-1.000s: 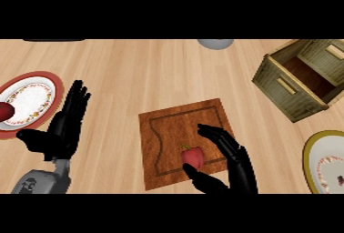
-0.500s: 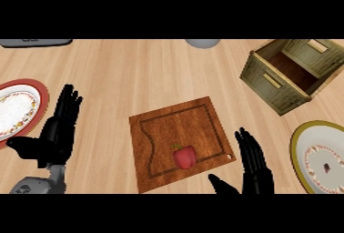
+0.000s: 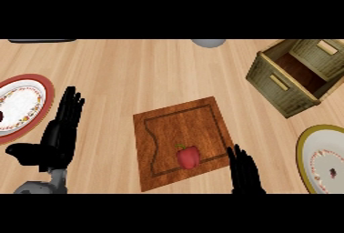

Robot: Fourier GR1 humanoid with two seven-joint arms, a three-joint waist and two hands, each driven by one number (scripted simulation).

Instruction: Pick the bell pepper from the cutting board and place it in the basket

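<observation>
Red bell pepper (image 3: 189,156) sits on wooden cutting board (image 3: 176,124), near its 6 o'clock edge. Right hand (image 3: 245,175) at pepper's 4 o'clock, fingers straight, not touching. Left hand (image 3: 59,135) at board's 9 o'clock, also straight-fingered.

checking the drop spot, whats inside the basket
Only bare brown floor shows inside the basket, nothing on it. Its near wall hides the closest strip of floor.

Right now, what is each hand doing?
Left hand: open, holding nothing.
Right hand: open, holding nothing; red bell pepper lies free on the brown wooden cutting board.
</observation>
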